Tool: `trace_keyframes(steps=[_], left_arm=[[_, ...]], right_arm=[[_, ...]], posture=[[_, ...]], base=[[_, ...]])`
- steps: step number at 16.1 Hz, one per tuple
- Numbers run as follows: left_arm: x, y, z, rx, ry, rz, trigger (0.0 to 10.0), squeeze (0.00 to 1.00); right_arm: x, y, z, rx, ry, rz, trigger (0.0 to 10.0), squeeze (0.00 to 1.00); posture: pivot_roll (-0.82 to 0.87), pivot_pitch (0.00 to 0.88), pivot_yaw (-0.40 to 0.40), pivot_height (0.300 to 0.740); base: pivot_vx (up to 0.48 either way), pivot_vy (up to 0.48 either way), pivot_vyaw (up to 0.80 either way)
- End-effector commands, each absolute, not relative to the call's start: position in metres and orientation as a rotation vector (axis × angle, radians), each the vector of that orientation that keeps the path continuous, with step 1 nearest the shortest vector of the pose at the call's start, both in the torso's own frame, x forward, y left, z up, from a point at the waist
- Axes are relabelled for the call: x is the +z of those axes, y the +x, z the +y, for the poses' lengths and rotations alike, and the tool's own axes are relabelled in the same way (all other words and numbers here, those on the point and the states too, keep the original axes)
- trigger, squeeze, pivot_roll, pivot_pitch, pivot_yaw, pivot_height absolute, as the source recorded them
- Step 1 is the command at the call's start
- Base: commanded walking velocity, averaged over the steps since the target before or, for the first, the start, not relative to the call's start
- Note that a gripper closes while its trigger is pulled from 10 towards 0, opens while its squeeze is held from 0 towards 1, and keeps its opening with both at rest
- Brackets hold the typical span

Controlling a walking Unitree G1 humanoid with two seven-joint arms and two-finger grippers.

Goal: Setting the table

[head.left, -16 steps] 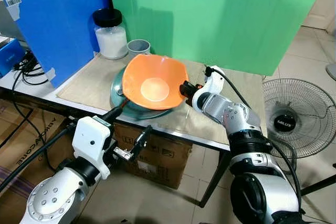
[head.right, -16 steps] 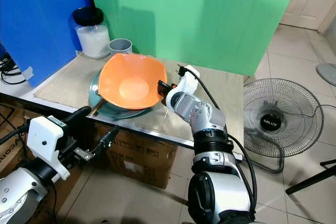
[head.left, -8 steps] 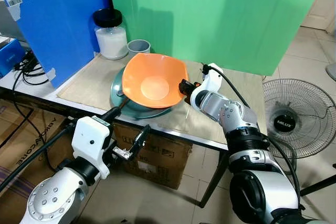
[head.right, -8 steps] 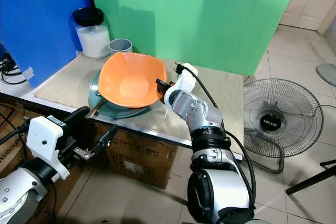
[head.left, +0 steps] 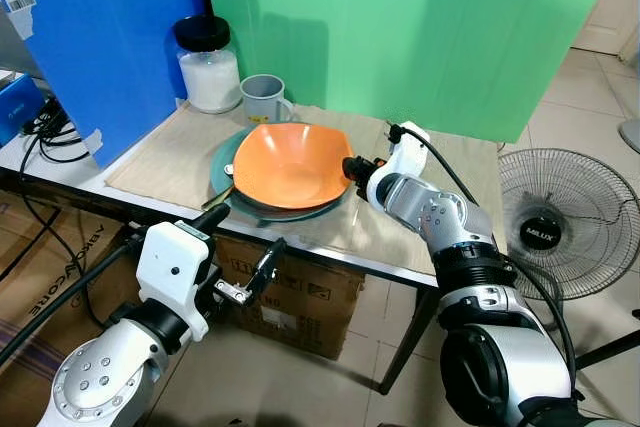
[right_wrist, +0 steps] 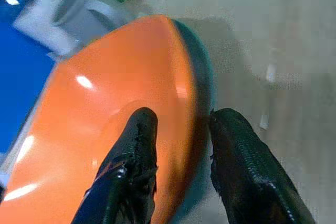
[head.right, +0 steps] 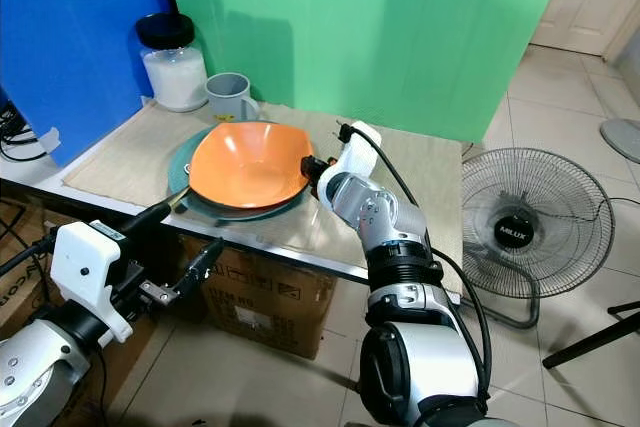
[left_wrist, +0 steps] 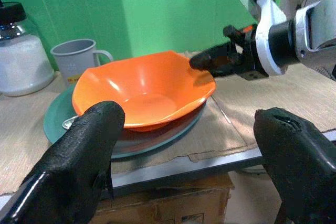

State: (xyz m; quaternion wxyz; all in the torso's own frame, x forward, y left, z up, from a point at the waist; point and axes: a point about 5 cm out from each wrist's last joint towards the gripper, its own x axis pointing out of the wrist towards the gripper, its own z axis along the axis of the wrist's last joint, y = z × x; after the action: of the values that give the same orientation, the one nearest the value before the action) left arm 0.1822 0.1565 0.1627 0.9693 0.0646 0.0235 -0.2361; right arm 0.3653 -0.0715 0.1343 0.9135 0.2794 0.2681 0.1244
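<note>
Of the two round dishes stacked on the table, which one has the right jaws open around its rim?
The orange plastic bowl, the upper one. The right gripper is open around its rim, while the flat teal plate lies beneath it, untouched on the mat.

Orange bowl: smooth glossy plastic look, bright highlights on rim. Teal plate under bowl: smooth, duller sheen. Grey mug behind bowl: matt plastic look. Jar beside mug: clear glass look, black lid. Bench: coarse beige cloth cover. Right gripper fingers: black, rough, matt. Left gripper pads: black, grainy.
</note>
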Motion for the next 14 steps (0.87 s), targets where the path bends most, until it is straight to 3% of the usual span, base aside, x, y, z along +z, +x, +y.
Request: trace_keyframes(steps=[1,2,3,8,14], left_arm=[[0.162,0.183,0.16,-0.456,0.147,0.056,10.0,0.0],[0.162,0.182,0.161,-0.45,0.15,0.057,10.0,0.0],[0.162,0.182,0.161,-0.447,0.154,0.057,10.0,0.0],[0.162,0.181,0.16,-0.451,0.161,0.063,10.0,0.0],[0.161,0.179,0.158,-0.45,0.159,0.069,10.0,0.0]], right_arm=[[0.145,0.367,-0.072,0.293,0.545,0.501,10.0,0.0],[0.152,0.367,-0.073,0.332,0.503,0.454,10.0,0.0],[0.156,0.367,-0.074,0.357,0.463,0.433,10.0,1.0],[0.153,0.362,-0.071,0.408,0.218,0.453,10.0,1.0],[0.135,0.357,-0.075,0.343,0.155,0.514,10.0,1.0]], posture=[[-0.02,0.0,-0.015,0.74],[-0.02,0.0,-0.014,0.74],[-0.02,0.0,-0.014,0.74],[-0.02,0.0,-0.013,0.74],[-0.02,0.0,-0.023,0.74]], base=[[0.0,0.0,0.0],[0.0,0.0,0.0],[0.0,0.0,0.0],[0.0,0.0,0.0],[0.0,0.0,0.0]])
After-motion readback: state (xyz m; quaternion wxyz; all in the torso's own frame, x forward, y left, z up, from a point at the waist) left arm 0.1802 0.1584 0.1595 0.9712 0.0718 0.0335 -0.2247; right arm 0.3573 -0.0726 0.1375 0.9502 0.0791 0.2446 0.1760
